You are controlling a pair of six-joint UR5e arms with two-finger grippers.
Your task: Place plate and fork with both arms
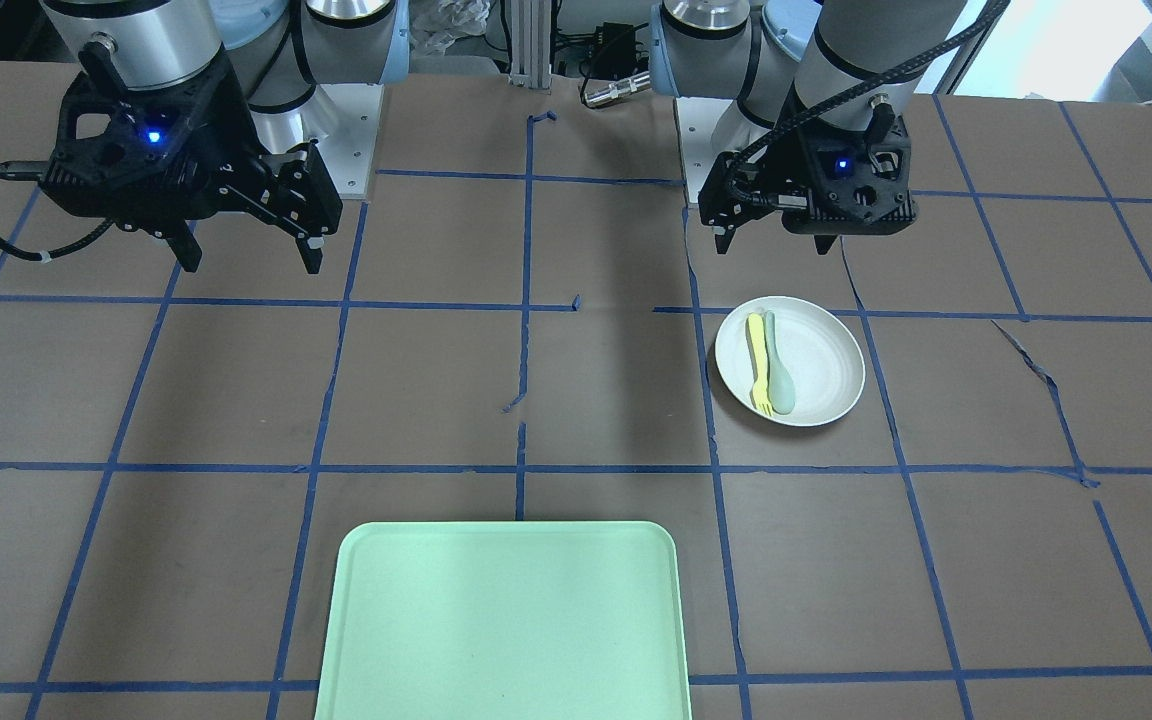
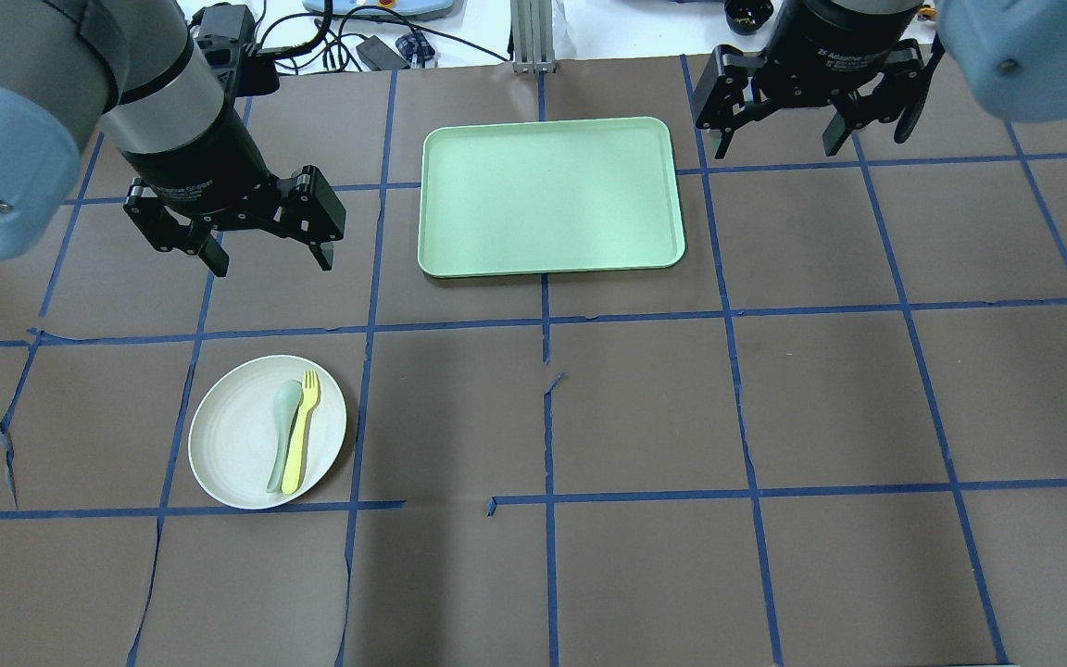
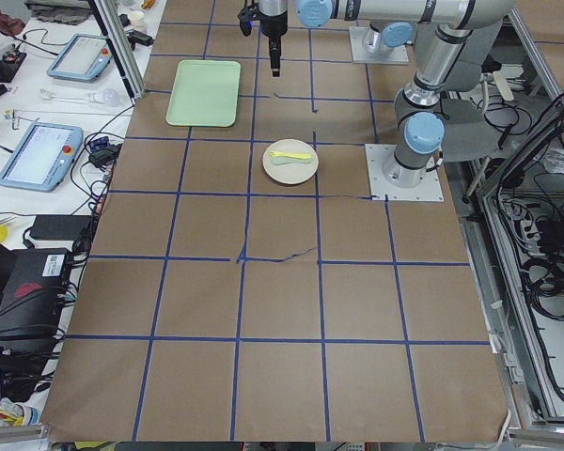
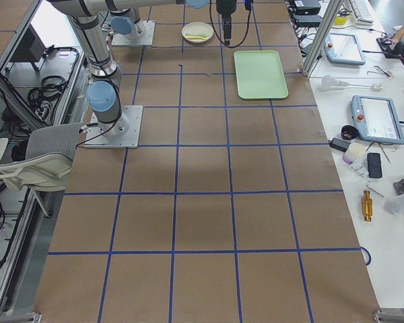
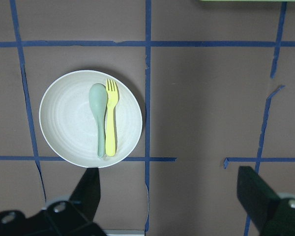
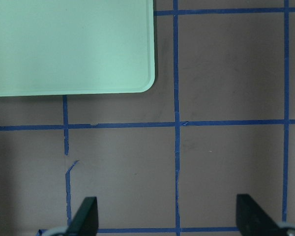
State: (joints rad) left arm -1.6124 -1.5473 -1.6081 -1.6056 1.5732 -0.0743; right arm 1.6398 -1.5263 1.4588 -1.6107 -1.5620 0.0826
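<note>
The off-white plate point(image 2: 228, 445) lies on the brown table, on my left side. The pale yellow fork point(image 2: 300, 435) lies in it next to a grey-green spoon point(image 2: 282, 431). My left gripper point(image 2: 269, 264) hangs open and empty above the table, near the plate. The left wrist view shows the plate point(image 5: 69, 123), the fork point(image 5: 111, 123) and the spoon point(image 5: 98, 113) ahead of the open fingers point(image 5: 88, 191). My right gripper point(image 2: 774, 148) is open and empty, beside the tray's right end. In the front view the plate point(image 1: 826, 365) lies below the left gripper point(image 1: 771, 243); the right gripper point(image 1: 251, 265) is at the left.
A pale green rectangular tray point(image 2: 547, 195) lies at the table's far middle, with nothing on it; its corner shows in the right wrist view point(image 6: 69, 44). Blue tape lines grid the brown paper cover. Tablets and cables lie beyond the table's far edge.
</note>
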